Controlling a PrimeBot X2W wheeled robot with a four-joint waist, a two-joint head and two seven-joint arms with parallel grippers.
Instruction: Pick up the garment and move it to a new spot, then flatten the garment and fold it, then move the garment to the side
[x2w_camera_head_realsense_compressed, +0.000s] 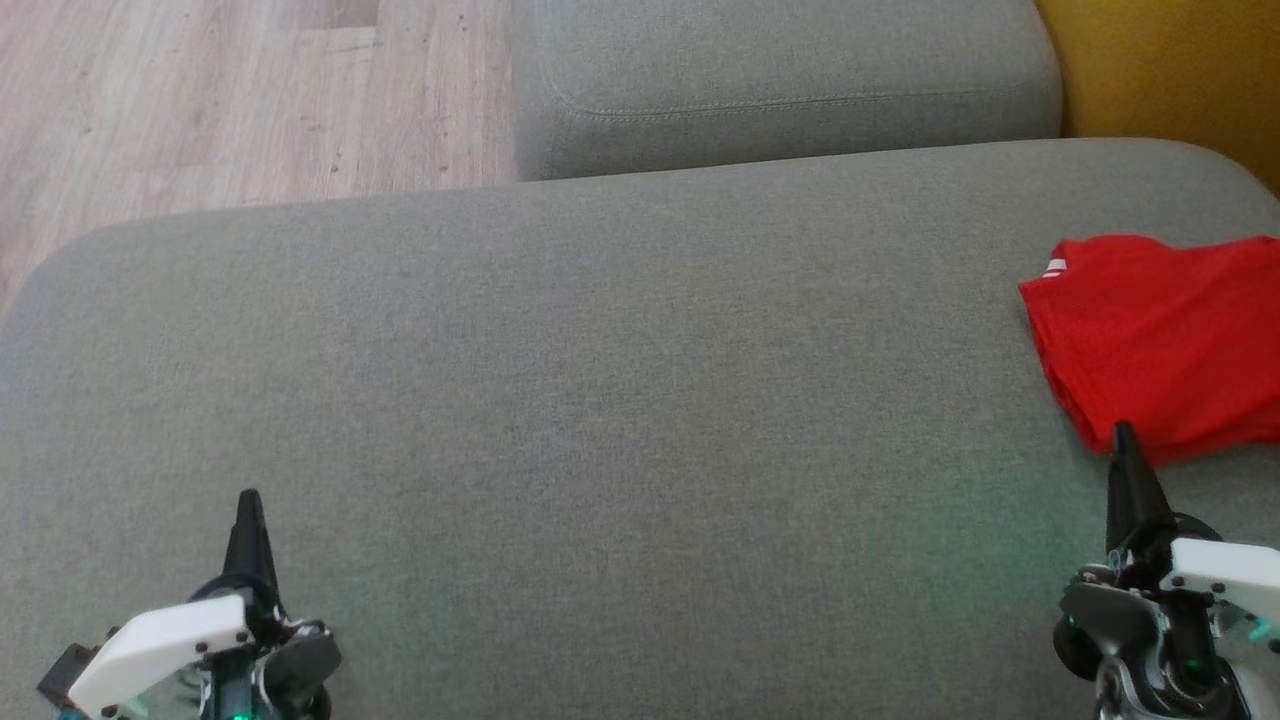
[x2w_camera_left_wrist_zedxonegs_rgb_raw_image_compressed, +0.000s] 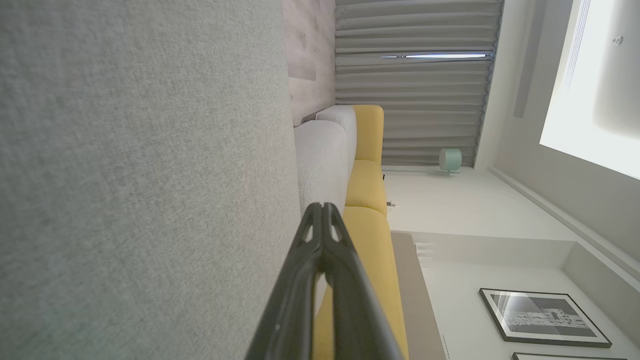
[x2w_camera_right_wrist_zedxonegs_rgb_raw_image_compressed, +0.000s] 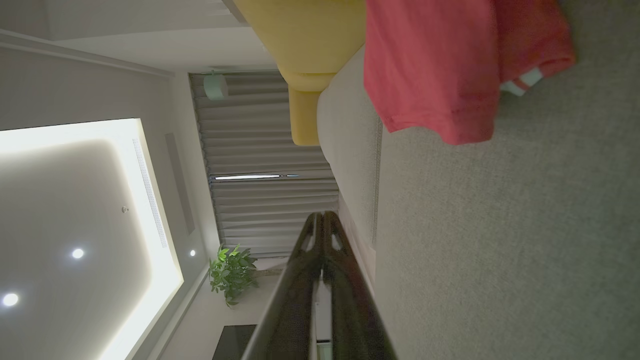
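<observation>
At our left, the left gripper (x2w_camera_head_realsense_compressed: 248, 505) hangs low over the grey cushion (x2w_camera_head_realsense_compressed: 600, 380). Its two dark fingers are pressed together on nothing, and the left wrist view shows the tips meeting (x2w_camera_left_wrist_zedxonegs_rgb_raw_image_compressed: 322, 210). Ahead of it and off to its right lies bare grey fabric. Further right, the right gripper (x2w_camera_head_realsense_compressed: 1125, 445) is likewise pinched together and empty. The red garment (x2w_camera_head_realsense_compressed: 1160, 330) lies ahead of it and a little to its right, at the cushion's right edge. In the head view the fingertip overlaps the near hem, but the right wrist view shows the garment (x2w_camera_right_wrist_zedxonegs_rgb_raw_image_compressed: 430, 65) apart from the tips (x2w_camera_right_wrist_zedxonegs_rgb_raw_image_compressed: 322, 217), so we judge there is no contact. The garment lies compact, with layered edges, and is well apart from the left gripper. We therefore judge it already folded and set aside, the last step done or nearly so. If it is instead unhandled, the next move calls for the right gripper to spread its fingers, reach forward and down, and pinch the near hem.
</observation>
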